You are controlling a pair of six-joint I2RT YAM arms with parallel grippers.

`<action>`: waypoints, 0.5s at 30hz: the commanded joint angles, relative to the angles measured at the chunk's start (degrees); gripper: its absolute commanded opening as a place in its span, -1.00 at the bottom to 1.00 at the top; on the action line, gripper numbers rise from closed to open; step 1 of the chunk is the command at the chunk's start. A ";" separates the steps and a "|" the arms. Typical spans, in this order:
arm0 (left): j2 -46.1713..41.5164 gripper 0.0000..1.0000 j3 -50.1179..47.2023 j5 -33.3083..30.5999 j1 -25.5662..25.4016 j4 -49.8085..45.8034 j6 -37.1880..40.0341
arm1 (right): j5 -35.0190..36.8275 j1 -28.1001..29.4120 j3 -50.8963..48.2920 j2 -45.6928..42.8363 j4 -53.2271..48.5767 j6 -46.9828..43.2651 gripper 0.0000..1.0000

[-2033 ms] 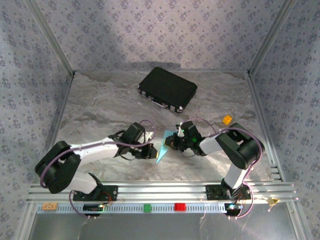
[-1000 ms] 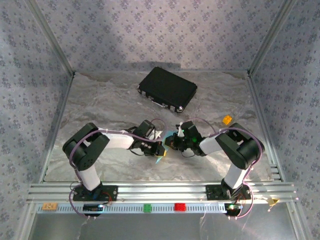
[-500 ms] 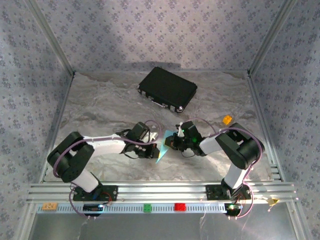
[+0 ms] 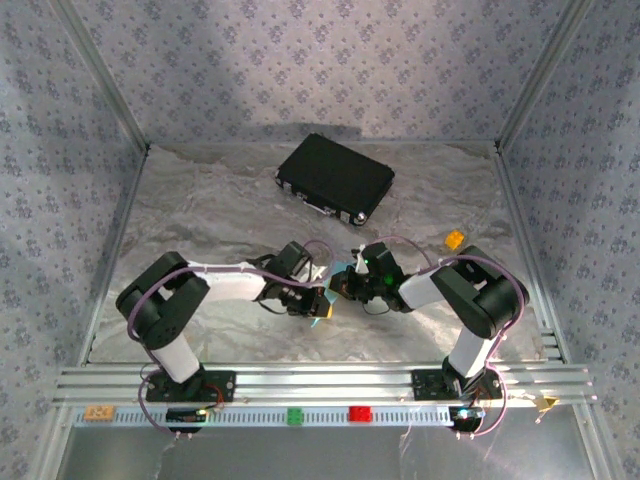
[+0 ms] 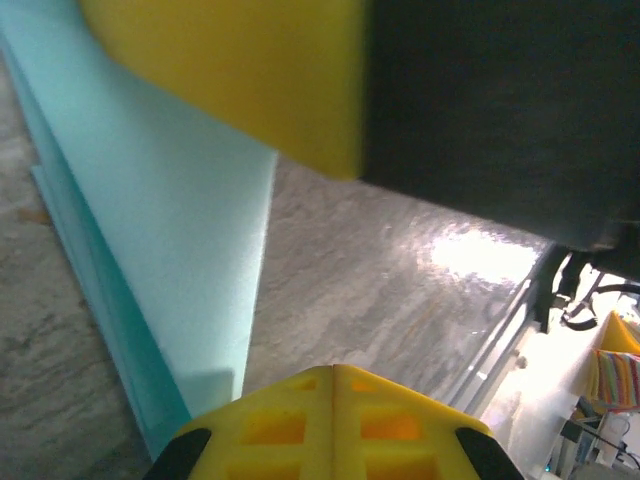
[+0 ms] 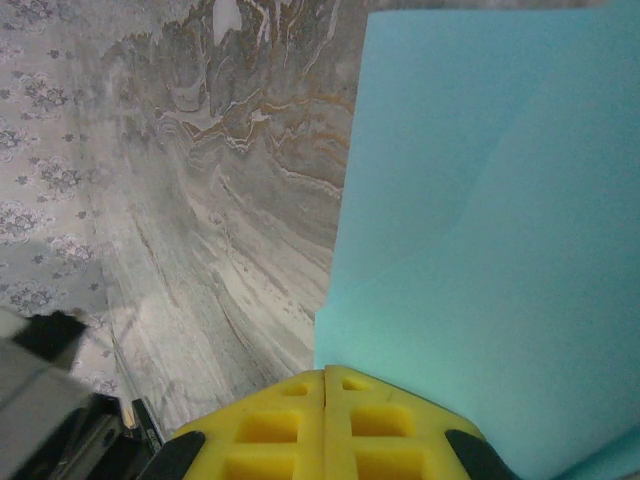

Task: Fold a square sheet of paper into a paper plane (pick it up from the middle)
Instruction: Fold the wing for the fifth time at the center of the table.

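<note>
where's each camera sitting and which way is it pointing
top external: above and behind the bases, looking down on the marbled table, black case and both arms at the folded blue paper
left wrist: on the left arm, looks past the shut left gripper at the paper's layered edge
right wrist: looks past the right gripper, shut on the paper, at its flat face
shared: all see the paper

Blue paper [image 4: 322,313], overhead: largely covered by both claws meeting over it; the slivers that show are too small to read its shape.
Blue paper, left wrist: upper part sits behind a blurred yellow pad [image 5: 230,70]; top-left is cut by the frame.
Blue paper, right wrist: runs off the top and right edges; perhaps two layers.
Left claw [image 4: 318,298]: tips too small to separate.
Right claw [image 4: 342,286]: tips hidden under its own wrist.
</note>
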 commanded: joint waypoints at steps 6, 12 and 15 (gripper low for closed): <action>-0.03 -0.94 -2.33 -1.70 -0.13 -1.56 1.82 | 6.17 -0.49 -2.90 2.46 -9.25 -0.46 -0.92; -3.11 -0.94 -4.83 -2.89 0.50 -2.00 1.44 | 6.08 -0.60 -2.86 2.69 -9.14 -0.57 -0.92; -3.54 -0.94 -5.84 -2.76 0.74 -2.09 1.29 | 6.21 -0.53 -2.93 2.67 -9.20 -0.55 -0.93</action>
